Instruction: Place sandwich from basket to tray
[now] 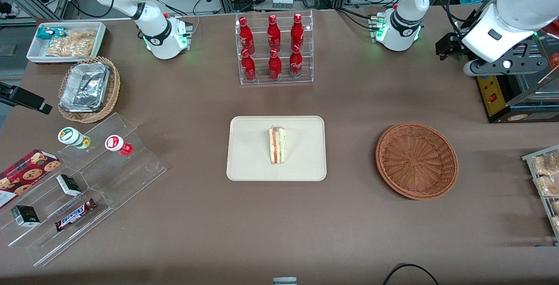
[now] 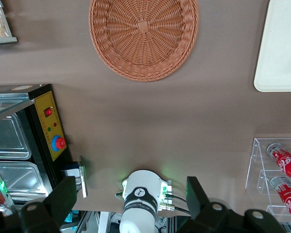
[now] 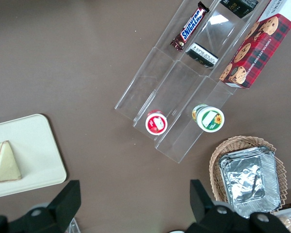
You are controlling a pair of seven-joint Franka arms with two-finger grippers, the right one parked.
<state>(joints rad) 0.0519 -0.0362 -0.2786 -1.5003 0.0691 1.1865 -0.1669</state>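
The sandwich lies on the cream tray at the table's middle; it also shows in the right wrist view on the tray. The reddish-brown wicker basket sits empty toward the working arm's end. My left gripper hangs high above the table, farther from the front camera than the basket, well apart from it. In the left wrist view the gripper is open and empty, with the basket and a tray corner below.
A clear rack of red bottles stands farther back than the tray. A black control box and a snack rack sit at the working arm's end. An acrylic stepped stand, a tan foil basket and a white bin lie toward the parked arm's end.
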